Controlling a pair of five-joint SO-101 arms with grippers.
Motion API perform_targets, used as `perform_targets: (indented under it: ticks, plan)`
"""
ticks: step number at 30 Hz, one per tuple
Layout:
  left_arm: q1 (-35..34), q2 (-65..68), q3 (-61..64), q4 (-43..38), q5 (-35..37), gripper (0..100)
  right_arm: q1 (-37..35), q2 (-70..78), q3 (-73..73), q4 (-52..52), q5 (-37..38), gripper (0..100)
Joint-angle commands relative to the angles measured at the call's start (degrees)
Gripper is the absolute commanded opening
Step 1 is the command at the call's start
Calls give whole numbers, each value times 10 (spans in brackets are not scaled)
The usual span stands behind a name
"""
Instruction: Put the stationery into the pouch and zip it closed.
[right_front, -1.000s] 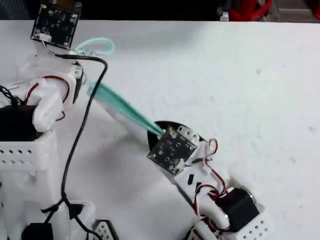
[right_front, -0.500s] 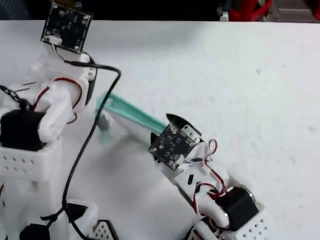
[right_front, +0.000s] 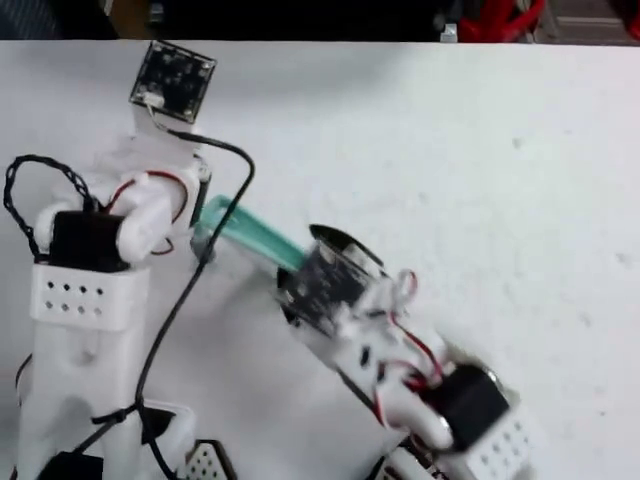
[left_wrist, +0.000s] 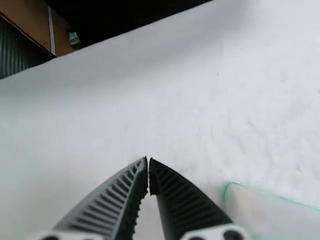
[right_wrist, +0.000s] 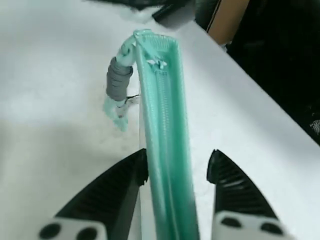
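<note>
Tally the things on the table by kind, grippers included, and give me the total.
Teal pouch: 1
Grippers: 2, the left gripper and the right gripper
Total: 3

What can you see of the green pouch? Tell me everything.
The pouch is mint green and soft-looking, with see-through sides. It stands on edge on the white table, zipper track uppermost, between the spread fingers of the right gripper. A grey pull with a green cord hangs at its far end.
</note>
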Motion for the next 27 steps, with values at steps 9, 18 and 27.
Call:
perform_targets:
  ticks: [9, 18, 27]
  plan:
    - [21, -16, 89, -40, 68, 24, -7, 279, -249, 20, -2, 187]
    - [-126, -73, 94, -65, 84, 26, 43, 378, -370, 60, 61, 18]
    - [-251, -161, 259, -129, 267, 27, 118, 429, -455, -2, -171, 18]
